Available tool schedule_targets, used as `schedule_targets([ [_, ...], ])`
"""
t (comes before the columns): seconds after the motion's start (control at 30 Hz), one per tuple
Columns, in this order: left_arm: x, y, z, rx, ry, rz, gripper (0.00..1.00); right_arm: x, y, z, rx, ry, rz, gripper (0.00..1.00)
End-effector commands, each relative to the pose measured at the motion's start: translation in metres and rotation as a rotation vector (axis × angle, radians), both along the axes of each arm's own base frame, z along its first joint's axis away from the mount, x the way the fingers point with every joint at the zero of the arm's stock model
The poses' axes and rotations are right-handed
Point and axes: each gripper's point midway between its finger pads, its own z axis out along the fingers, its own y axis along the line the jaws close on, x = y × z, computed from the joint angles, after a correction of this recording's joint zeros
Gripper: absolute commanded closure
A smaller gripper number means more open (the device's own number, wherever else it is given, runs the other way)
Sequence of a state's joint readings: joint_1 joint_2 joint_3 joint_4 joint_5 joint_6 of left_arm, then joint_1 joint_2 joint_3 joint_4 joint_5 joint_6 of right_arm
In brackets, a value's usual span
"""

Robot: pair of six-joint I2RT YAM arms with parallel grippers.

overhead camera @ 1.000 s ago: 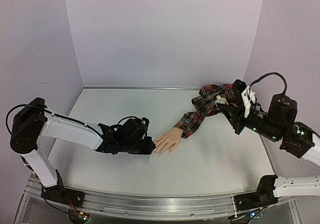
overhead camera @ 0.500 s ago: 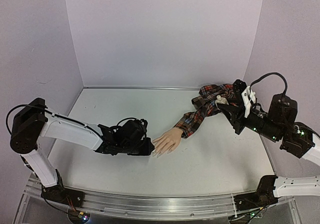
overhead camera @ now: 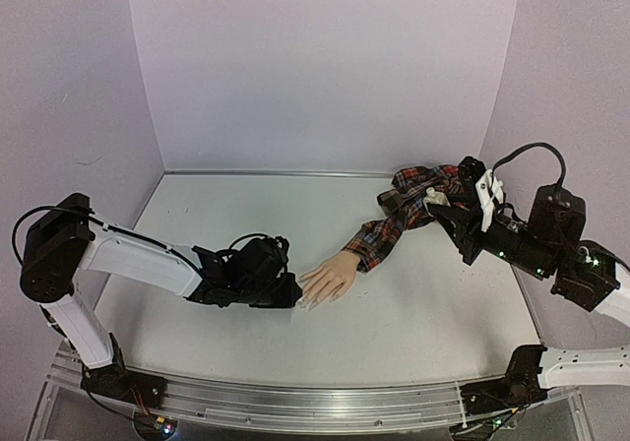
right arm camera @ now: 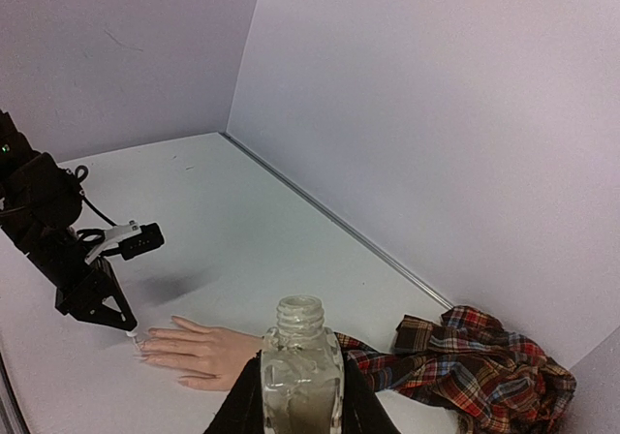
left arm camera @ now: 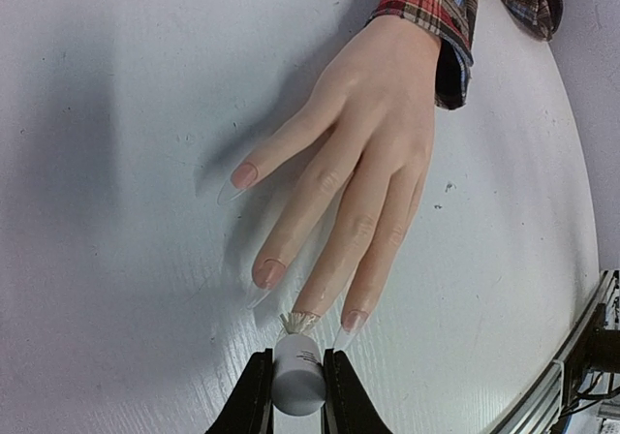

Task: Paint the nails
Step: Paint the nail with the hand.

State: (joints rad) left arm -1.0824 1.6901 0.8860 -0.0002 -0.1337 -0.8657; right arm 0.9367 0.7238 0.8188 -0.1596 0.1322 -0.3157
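Nails (left arm camera: 268, 272) just beside brush cap (left arm camera: 298, 381) clamped in left jaws; right jaws clamped on open bottle (right arm camera: 301, 376).

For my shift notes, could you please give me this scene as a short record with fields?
left gripper: shut on small grey cylindrical brush cap, bristles at one fingertip
right gripper: shut on clear glass bottle, upright, uncapped
hand: skin-coloured mannequin hand, flat on white table, fingers spread
nails: long, pale, pointed; paint cannot be told
sleeve: red plaid fabric sleeve, bunched near right gripper
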Motion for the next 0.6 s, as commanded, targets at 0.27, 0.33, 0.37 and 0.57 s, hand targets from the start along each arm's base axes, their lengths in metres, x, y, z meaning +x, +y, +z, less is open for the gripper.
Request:
schedule_targets([
  [0.27,0.003,0.0036,0.0083,-0.025,-0.012,0.027,1.0,-0.0027,0.0002,0.0189,0.045,-0.026,0.011,1.0],
  [0.33,0.0036,0.0042,0.0107,-0.026,-0.017,0.03,1.0,-0.0028,0.0003,0.0189,0.045,-0.026,0.011,1.0],
  [0.37,0.0037,0.0046,0.0111,-0.026,-0.018,0.031,1.0,-0.0029,0.0004,0.0189,0.046,-0.026,0.012,1.0],
  [0.57,0.0027,0.0059,0.0103,-0.026,-0.015,0.034,1.0,-0.0025,0.0012,0.018,0.043,-0.023,0.013,1.0],
])
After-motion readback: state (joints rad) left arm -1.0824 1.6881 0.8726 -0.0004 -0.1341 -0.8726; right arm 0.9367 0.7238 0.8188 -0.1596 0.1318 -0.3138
